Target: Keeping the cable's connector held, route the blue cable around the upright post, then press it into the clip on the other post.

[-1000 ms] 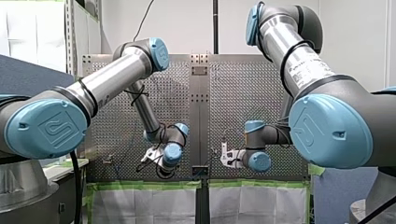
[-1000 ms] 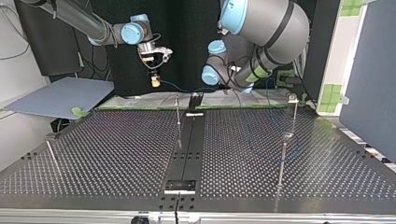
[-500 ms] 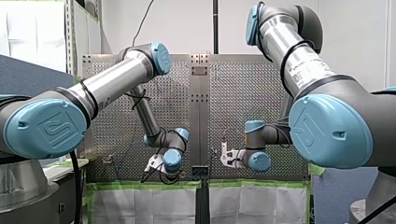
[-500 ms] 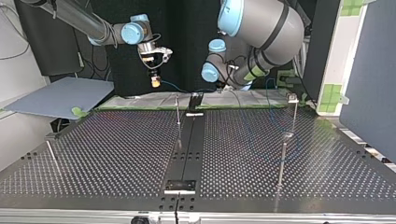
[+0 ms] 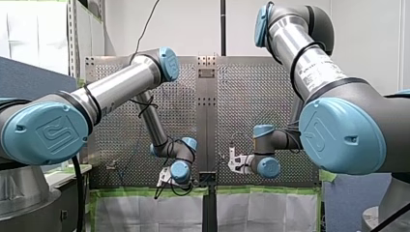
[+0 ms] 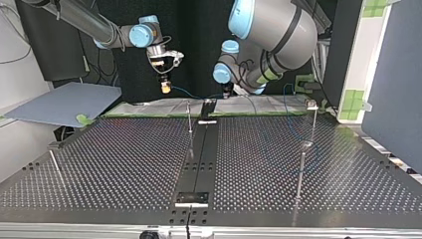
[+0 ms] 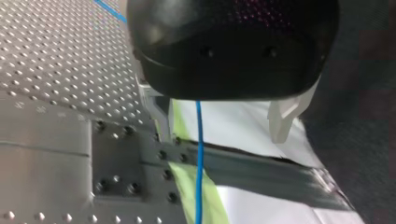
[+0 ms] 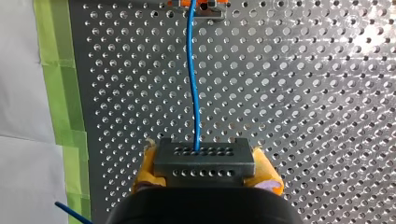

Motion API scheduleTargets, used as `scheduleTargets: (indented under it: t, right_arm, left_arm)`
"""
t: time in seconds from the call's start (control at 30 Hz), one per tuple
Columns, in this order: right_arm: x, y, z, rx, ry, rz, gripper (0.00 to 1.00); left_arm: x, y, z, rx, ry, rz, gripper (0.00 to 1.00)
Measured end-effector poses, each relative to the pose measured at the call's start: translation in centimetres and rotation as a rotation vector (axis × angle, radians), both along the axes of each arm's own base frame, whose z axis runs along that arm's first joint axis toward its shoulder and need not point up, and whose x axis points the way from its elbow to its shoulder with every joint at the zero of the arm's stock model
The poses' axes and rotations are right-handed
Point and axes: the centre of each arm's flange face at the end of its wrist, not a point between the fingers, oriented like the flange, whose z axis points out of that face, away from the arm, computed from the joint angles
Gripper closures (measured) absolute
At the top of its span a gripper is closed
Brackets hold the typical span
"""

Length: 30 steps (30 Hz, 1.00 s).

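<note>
In the right wrist view my right gripper (image 8: pixel 207 166) is shut with its yellow pads (image 8: pixel 148 164) on the grey connector (image 8: pixel 204 154). The blue cable (image 8: pixel 193 84) runs straight ahead from the connector to an orange-and-metal fixture (image 8: pixel 196 3). In the top view this gripper (image 6: pixel 165 87) hangs above the table's far edge. My left gripper (image 7: pixel 219 122) is open, its pale fingers (image 7: pixel 282 119) wide apart, and the blue cable (image 7: pixel 199 154) passes loosely between them. It hovers at the far edge (image 6: pixel 226 91), close to the thin upright post (image 6: pixel 189 117). A clip-topped post (image 6: pixel 312 105) stands at the right.
Another post (image 6: pixel 301 167) stands nearer at the top view's right, and a slanted one (image 6: pixel 54 160) at its left. A dark centre strip (image 6: pixel 199 164) runs down the perforated table (image 6: pixel 124 164). Green tape and white sheeting (image 7: pixel 233 126) line the far edge.
My left arm has sunk lower in the front view and swung toward the table's centre strip. My right arm and the connector have stayed still.
</note>
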Motion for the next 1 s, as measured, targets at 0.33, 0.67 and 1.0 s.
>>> scheduleTargets:
  t: [0.33, 0.67, 1.0]
  right_arm:
    - [0.0, -0.1, 0.0, -0.002, -0.001, 0.0, 1.0]
    - [0.2, -0.1, 0.1, -0.002, -0.007, 0.014, 1.0]
    - [0.2, 0.0, 0.1, -0.001, -0.003, 0.016, 1.0]
  left_arm:
    - [-0.1, -2.1, 0.1, -0.132, -0.037, -0.051, 0.0]
    - [-0.3, -4.2, 0.4, -0.259, -0.06, -0.106, 0.0]
    - [-0.1, -5.1, 0.7, -0.36, -0.079, -0.108, 0.0]
